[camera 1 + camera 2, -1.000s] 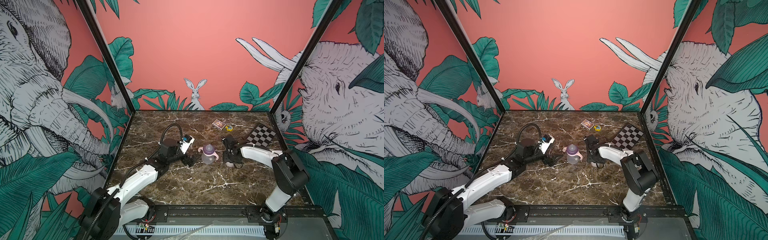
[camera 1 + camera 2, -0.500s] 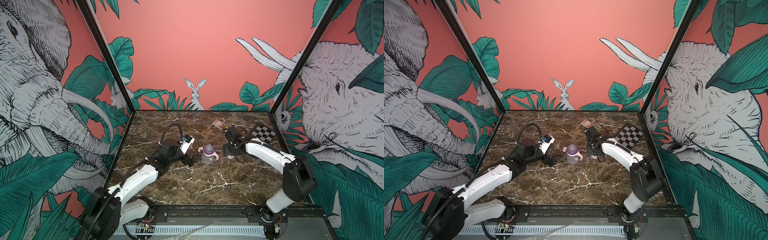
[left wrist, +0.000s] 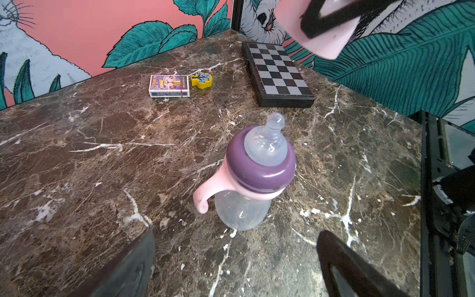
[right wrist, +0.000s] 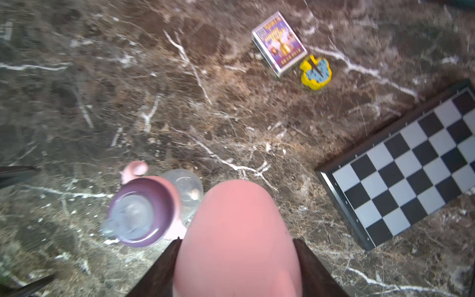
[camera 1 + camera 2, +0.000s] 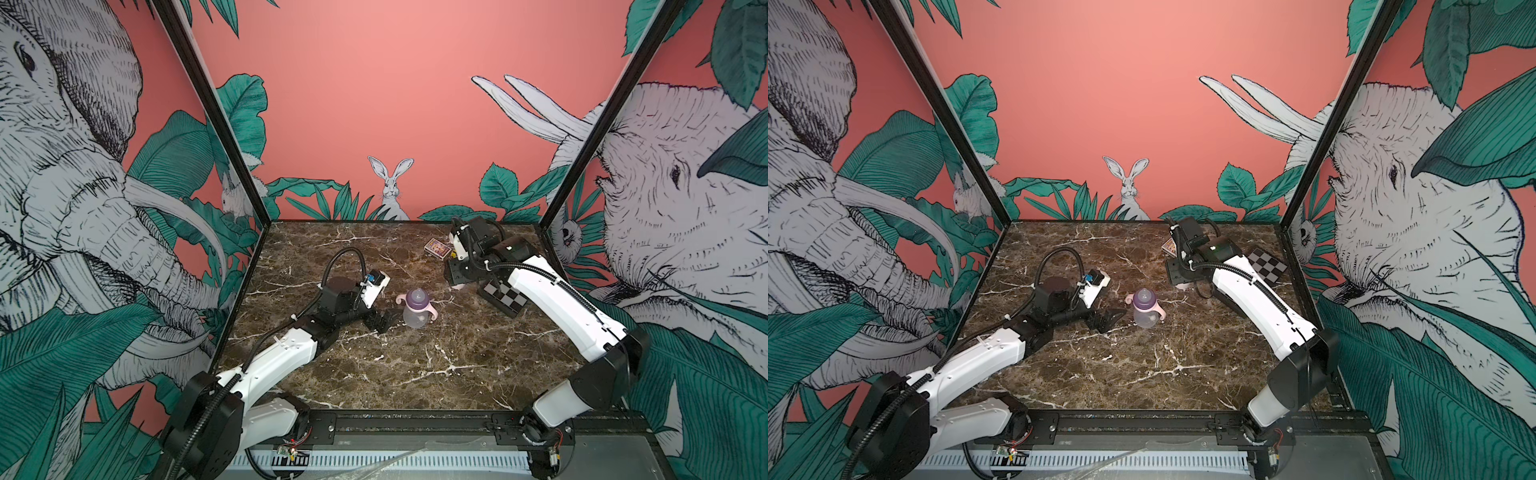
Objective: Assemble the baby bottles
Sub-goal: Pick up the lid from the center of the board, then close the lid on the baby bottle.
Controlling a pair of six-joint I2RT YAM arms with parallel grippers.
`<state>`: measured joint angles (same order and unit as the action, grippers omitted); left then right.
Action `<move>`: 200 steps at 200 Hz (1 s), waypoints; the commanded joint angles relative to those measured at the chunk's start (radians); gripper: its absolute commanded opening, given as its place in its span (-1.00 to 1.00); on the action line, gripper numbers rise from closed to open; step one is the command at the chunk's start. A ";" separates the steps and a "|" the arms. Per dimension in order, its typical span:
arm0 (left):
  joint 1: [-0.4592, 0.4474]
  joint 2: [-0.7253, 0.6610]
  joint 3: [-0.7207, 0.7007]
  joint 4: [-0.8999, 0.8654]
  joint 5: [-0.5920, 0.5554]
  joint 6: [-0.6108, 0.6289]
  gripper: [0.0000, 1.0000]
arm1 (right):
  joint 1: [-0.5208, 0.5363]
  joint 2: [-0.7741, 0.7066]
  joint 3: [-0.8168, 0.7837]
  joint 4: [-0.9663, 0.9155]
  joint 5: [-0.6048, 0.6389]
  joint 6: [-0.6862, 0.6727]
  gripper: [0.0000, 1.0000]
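R gripper (image 4: 236, 241) clamps cap (image 4: 231, 205) at 2 o'clock of bottle (image 5: 417, 316), prob. to top it; L gripper (image 5: 381, 321), jaws apart at 9, prob. to steady.

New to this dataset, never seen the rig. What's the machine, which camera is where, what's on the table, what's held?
Two white robot arms stand at the near edge of a marble-look table. The two wide pictures come from one stereo camera overhead; the two close ones from a camera on each wrist. On the table: an upright, uncapped baby bottle, a card box, a small yellow toy, a checkered board. The right end effector grips the pink cap above the table. The left end effector is open, empty, beside the bottle.
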<state>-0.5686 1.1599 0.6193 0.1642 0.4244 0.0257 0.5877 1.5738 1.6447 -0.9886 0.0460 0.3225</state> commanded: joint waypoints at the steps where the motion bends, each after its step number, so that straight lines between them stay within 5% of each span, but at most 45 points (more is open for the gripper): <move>1: 0.007 -0.004 -0.011 0.025 0.040 0.019 0.99 | 0.031 0.054 0.076 -0.104 -0.048 -0.044 0.22; 54: 0.007 -0.071 -0.063 0.017 0.009 -0.003 0.99 | 0.105 0.148 0.231 -0.192 -0.115 -0.075 0.21; 200: 0.007 -0.092 -0.063 -0.020 -0.018 0.005 0.99 | 0.170 0.344 0.346 -0.230 -0.105 -0.121 0.21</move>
<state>-0.5686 1.0733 0.5598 0.1547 0.4057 0.0231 0.7483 1.9015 1.9636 -1.1858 -0.0711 0.2234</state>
